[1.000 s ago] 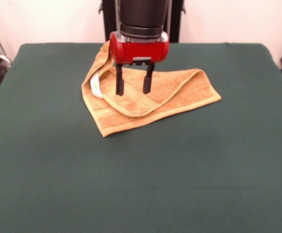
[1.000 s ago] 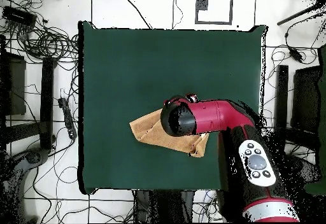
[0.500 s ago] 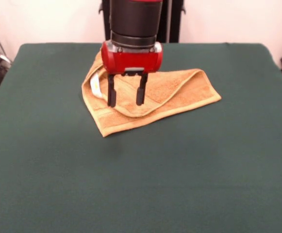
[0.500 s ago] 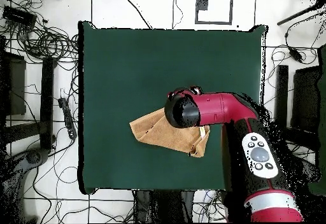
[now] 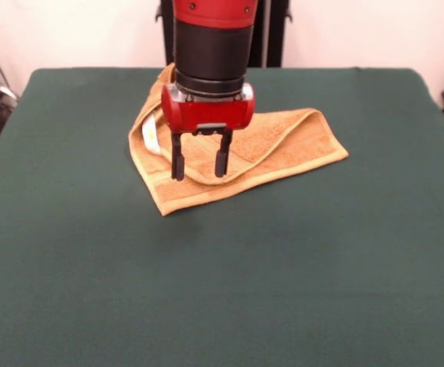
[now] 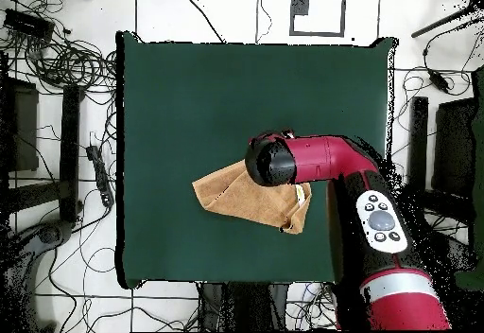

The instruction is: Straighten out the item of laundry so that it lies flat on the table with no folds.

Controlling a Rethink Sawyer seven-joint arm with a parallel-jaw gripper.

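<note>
Dark green table (image 5: 298, 260), cloth top bare across the whole near half. One thing on it: the orange-tan towel (image 5: 283, 145), folded over itself, toward the far side, slightly left.

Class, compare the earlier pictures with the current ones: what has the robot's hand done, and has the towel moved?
The hand has come down and shifted slightly to the picture's left in the front view, its open fingers still in the air, not yet at the folded edge of the orange-tan towel. Nothing has been gripped yet. The towel lies as before, folded over itself, on the green table.
</note>
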